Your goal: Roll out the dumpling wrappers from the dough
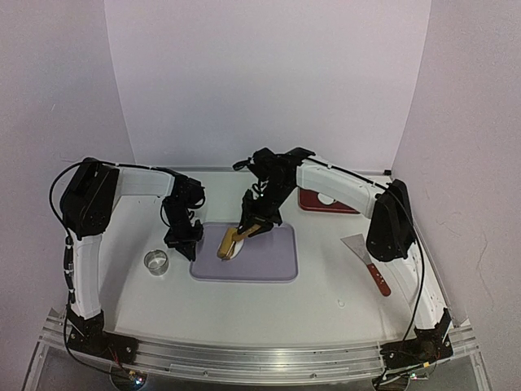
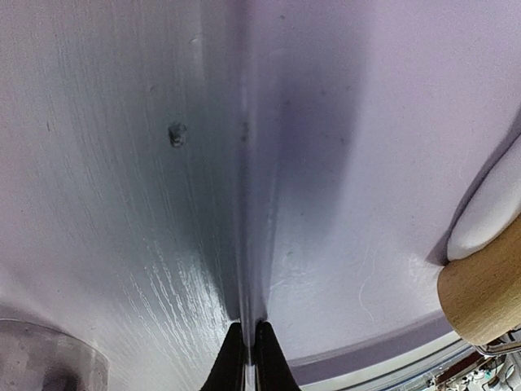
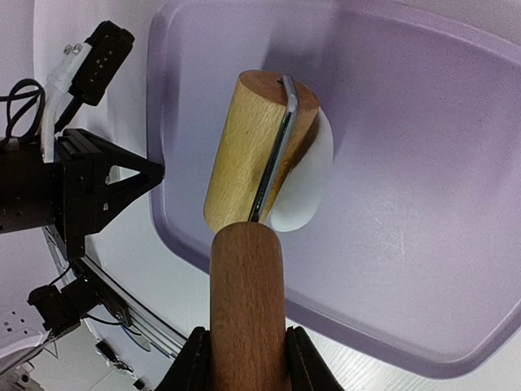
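right gripper [image 3: 243,360]: clamped on the roller [image 3: 252,155] by its handle so the wooden head bears on the dough [image 3: 313,183] | dough: white, under the head, on purple mat [image 3: 423,163] | left gripper [image 2: 248,344]: closed on mat's left rim, likely pinning it

The left arm [image 1: 84,269] stands up the left side of the top view, bends at a black elbow in the upper left and extends rightward toward the centre, wrist turned down. The left gripper [image 1: 187,251] points downward, its fingers [image 2: 232,358] closed on the mat's rim at the bottom of its wrist view. The right arm [image 1: 342,187] stands up the right side and arcs leftward to the centre. The right gripper [image 1: 252,228] angles down and left, jaws clamped on either side of a wooden roller handle [image 3: 247,293].
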You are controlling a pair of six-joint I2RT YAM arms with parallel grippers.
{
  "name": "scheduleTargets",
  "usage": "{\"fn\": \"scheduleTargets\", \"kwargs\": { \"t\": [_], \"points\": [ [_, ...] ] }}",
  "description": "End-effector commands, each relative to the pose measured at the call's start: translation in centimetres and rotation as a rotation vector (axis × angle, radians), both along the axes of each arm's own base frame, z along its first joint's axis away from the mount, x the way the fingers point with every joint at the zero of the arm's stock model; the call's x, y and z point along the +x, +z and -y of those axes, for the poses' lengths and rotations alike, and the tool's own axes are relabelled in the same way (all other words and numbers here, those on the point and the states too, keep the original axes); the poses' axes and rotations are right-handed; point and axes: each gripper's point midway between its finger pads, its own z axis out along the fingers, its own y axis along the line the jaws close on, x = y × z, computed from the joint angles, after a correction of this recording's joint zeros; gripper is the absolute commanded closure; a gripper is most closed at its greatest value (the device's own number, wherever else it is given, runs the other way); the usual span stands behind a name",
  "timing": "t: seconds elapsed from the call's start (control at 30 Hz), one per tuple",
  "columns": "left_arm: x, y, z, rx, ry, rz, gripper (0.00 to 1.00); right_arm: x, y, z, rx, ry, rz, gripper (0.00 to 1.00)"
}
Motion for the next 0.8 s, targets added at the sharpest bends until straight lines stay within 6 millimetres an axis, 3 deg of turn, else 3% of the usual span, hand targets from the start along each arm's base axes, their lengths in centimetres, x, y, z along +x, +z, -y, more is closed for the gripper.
{"fn": "scheduleTargets", "kwargs": {
  "t": [0.0,0.2,0.4,0.53,0.77],
  "points": [
    [-0.3,-1.2,2.1,-0.038,-0.050,0.036,1.00,-0.5,-13.4,6.1,-0.387,0.084,0.058,1.00],
    [0.2,-1.1,1.9,-0.023,-0.052,0.062,1.00,-0.7,-8.5,5.0,-0.287,0.094,0.083,1.00],
    [0.5,-0.9,1.9,-0.020,-0.051,0.077,1.00,0.5,-2.7,3.6,-0.193,0.058,0.161,1.00],
    [0.5,-1.0,1.8,-0.018,-0.044,0.077,1.00,0.7,0.6,4.0,-0.153,0.018,0.182,1.00],
    [0.5,-1.0,1.8,-0.013,-0.030,0.072,1.00,-0.6,4.5,5.0,-0.100,0.002,0.183,1.00]
  ]
}}
